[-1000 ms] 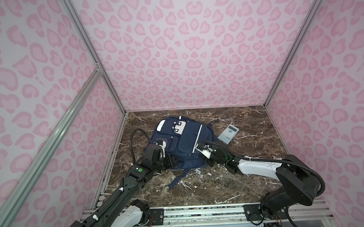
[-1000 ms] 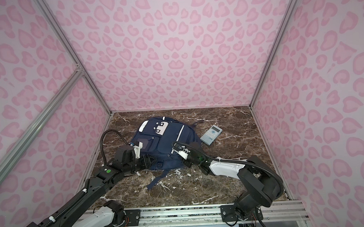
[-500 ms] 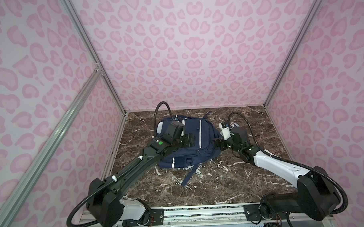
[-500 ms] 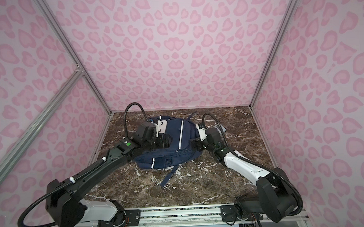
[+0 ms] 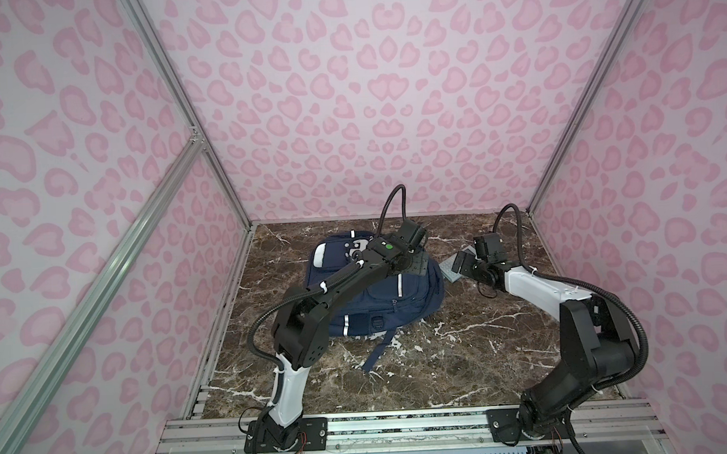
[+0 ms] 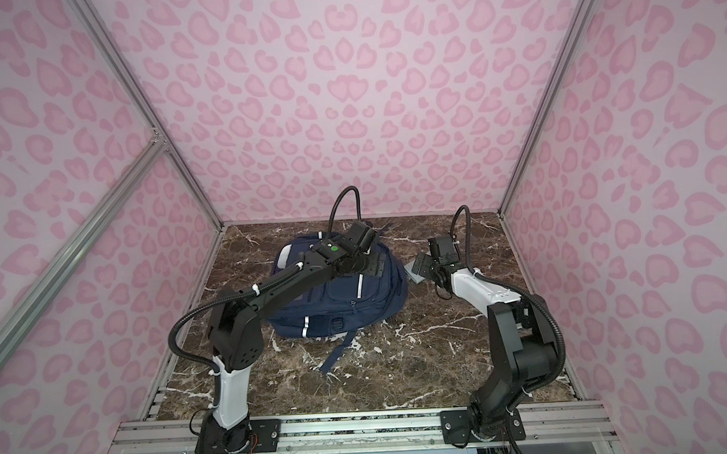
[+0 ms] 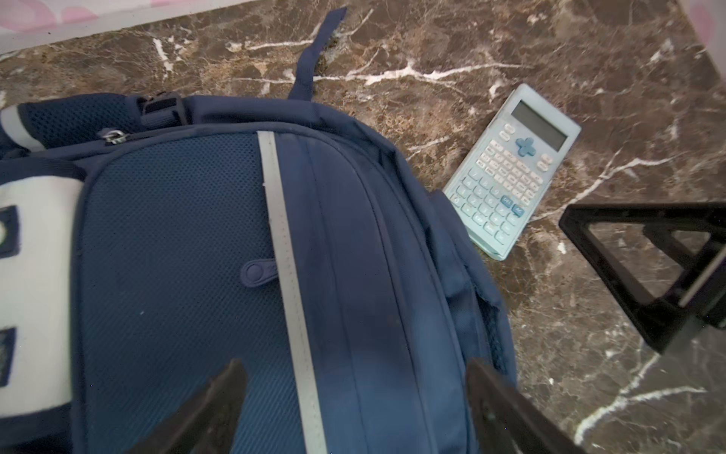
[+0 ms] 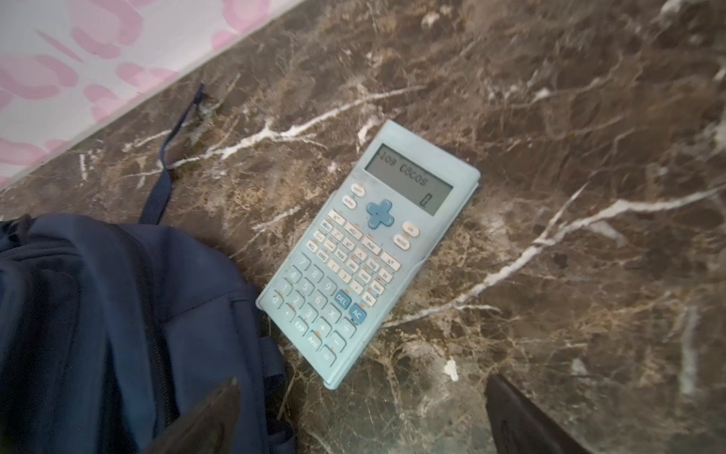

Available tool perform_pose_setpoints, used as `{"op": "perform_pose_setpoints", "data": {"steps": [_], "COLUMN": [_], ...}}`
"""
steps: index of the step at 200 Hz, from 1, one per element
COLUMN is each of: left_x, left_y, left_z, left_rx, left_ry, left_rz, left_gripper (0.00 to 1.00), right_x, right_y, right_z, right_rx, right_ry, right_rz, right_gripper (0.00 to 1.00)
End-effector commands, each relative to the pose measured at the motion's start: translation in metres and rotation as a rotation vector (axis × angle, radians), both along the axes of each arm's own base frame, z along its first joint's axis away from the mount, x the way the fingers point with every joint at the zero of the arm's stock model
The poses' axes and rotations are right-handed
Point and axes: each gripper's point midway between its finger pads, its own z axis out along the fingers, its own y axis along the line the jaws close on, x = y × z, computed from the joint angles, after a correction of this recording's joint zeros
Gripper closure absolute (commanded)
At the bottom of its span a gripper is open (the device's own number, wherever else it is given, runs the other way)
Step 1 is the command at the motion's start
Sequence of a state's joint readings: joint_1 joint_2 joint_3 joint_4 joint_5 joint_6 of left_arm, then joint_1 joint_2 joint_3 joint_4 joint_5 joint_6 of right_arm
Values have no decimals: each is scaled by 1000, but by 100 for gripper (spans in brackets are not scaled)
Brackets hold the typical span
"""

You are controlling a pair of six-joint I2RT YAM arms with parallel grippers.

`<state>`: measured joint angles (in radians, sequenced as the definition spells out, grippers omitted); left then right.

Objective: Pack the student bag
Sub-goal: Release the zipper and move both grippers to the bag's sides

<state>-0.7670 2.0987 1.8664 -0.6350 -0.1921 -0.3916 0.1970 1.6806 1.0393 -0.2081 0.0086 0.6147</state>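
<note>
the left claw (image 7: 353, 373) is held wide open and empty over the student bag (image 7: 176, 243); the right claw (image 8: 363, 383) is spread wide, empty, above the calculator (image 8: 369, 251) on the worktop (image 8: 569, 196).

calculator (image 8: 365, 251) keys marked DEL and AC, digit keys 8, 9, display text unclear

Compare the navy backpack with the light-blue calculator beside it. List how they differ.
Colour: the student bag is navy; the calculator is light blue.
Size: the student bag is far larger than the calculator.
Build: the student bag is soft fabric; the calculator is a flat slab with keys and a screen.
Both lie on the marble table.
</note>
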Motion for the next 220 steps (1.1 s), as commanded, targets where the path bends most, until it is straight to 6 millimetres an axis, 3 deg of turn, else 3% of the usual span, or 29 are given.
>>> {"op": "perform_pose_setpoints", "data": {"steps": [1,12,44,50,74,123,198,202,220], "left_x": [-5,-6,-7,-8,-13,-22,-29,-29,-29], "left_y": [5,5,5,5,1,1,13,14,15], "left_z": [-16,-22,-36,-36,-36,-33,-45,-47,-49], "left_rx": [97,109,118,110,67,15,-24,-22,-23], "left_ry": [32,39,68,69,86,108,147,150,153], "left_rz": [-6,-4,-2,-2,-9,-12,3,5,4], "left_gripper": [16,23,58,69,92,96,93,93,93], "right_x": [-2,3,15,19,31,44,40,47,44], "right_y": [-8,-4,-7,-8,-7,-3,-12,-10,-6], "right_z": [-21,-27,-32,-33,-37,-55,-81,-75,-82], "right_rx": [25,50,50,53,68,69,-247,-255,-247], "right_ry": [57,59,38,31,26,86,280,272,303], "right_rz": [-80,-78,-116,-121,-129,-167,-136,-132,-110], "right_gripper": [1,1,1,1,1,1,1,1,1]}}
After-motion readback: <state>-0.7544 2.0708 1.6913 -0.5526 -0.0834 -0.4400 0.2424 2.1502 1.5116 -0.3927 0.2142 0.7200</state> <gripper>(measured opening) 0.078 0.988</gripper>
